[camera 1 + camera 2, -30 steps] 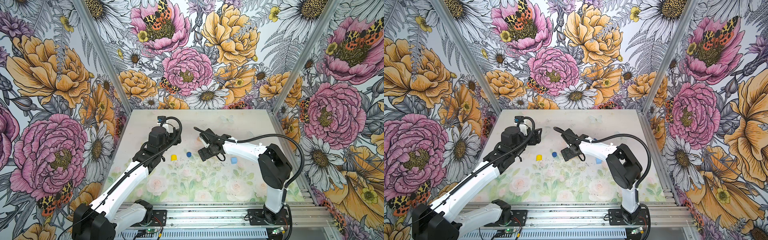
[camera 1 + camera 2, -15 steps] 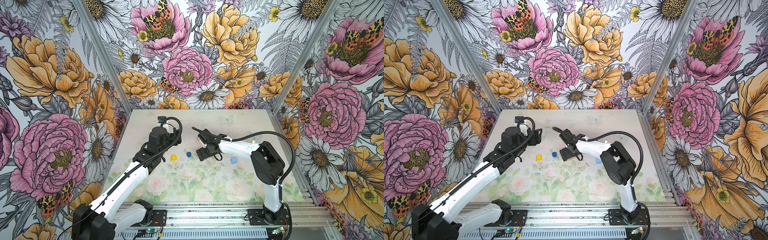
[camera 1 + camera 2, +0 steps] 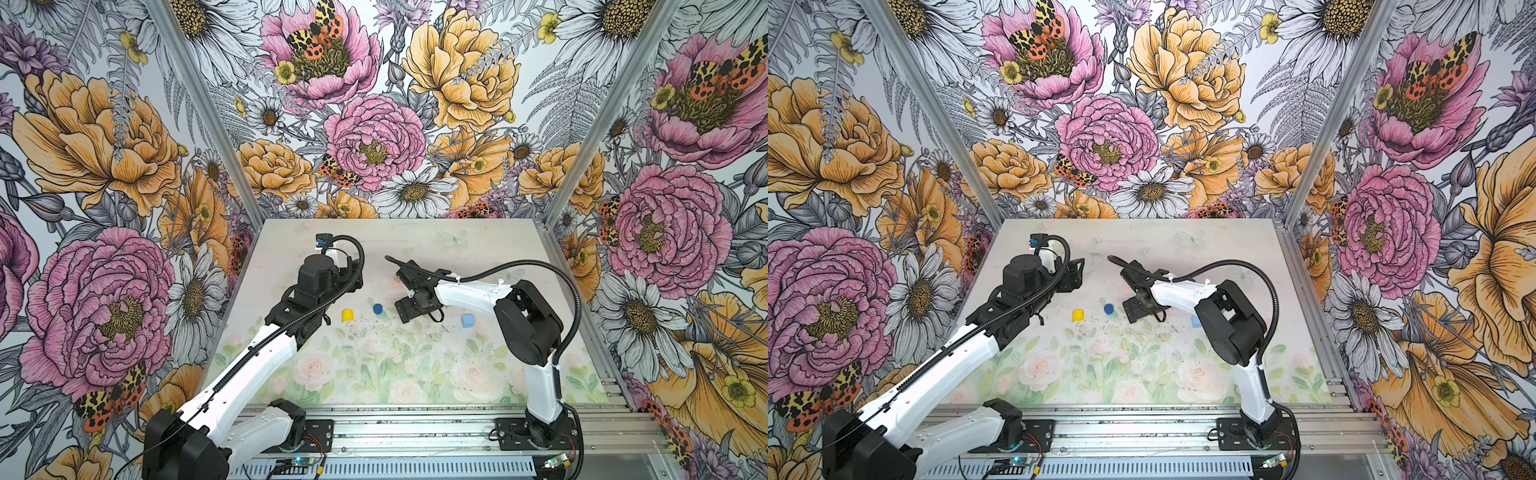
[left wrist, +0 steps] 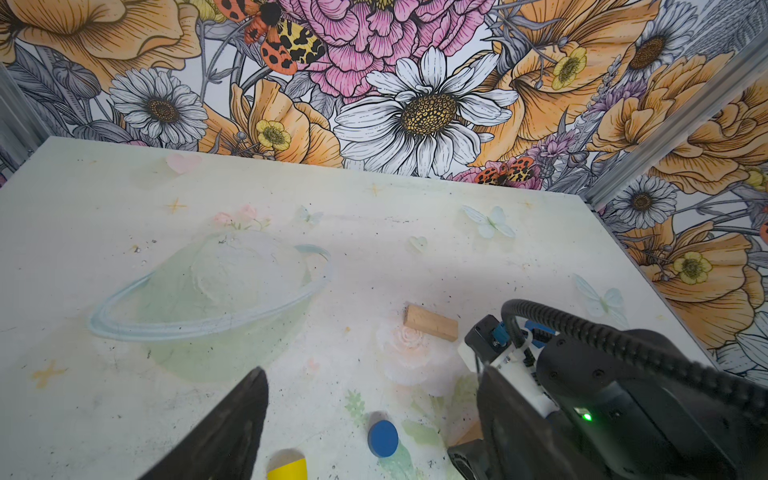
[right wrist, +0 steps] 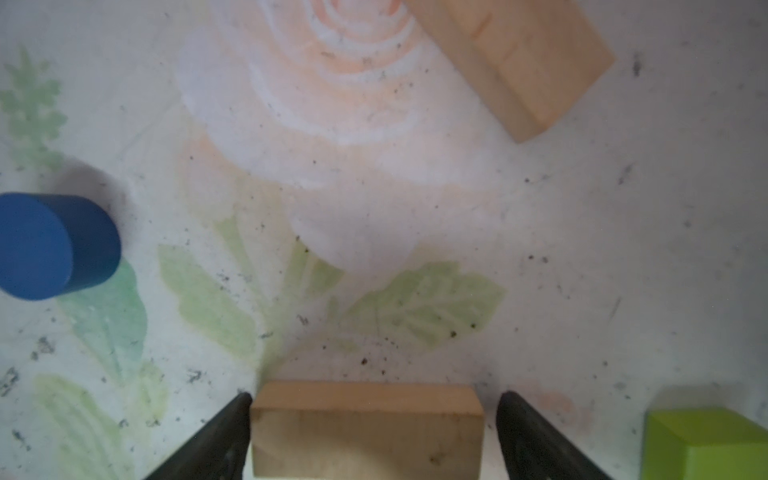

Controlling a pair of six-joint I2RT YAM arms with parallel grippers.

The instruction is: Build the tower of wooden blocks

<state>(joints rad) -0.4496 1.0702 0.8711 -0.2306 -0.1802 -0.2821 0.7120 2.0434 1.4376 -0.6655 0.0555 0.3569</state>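
Note:
My right gripper (image 5: pixel 374 397) stands open low over the table. A tan bar (image 5: pixel 368 428) lies between its jaws, one finger at the bar's end and a small gap at the other. A second tan bar (image 5: pixel 511 62) lies apart from it. Beside it stands a green cube (image 5: pixel 702 444). In both top views the blue cylinder (image 3: pixel 377 308) and the yellow half-round (image 3: pixel 348 315) sit left of the right gripper (image 3: pixel 409 309), and a light blue cube (image 3: pixel 467 320) sits to its right. My left gripper (image 4: pixel 372 374) hangs open and empty above the cylinder (image 4: pixel 382 438).
The flowered walls close the table (image 3: pixel 478 249) on three sides. The right arm's elbow (image 3: pixel 525 320) rises over the table's right part. The left arm (image 3: pixel 266 353) crosses the near left corner. A rail (image 3: pixel 415 428) runs along the front edge.
The right arm has drawn its elbow a little to the left and its gripper has sunk slightly toward the table. The left arm has not moved.

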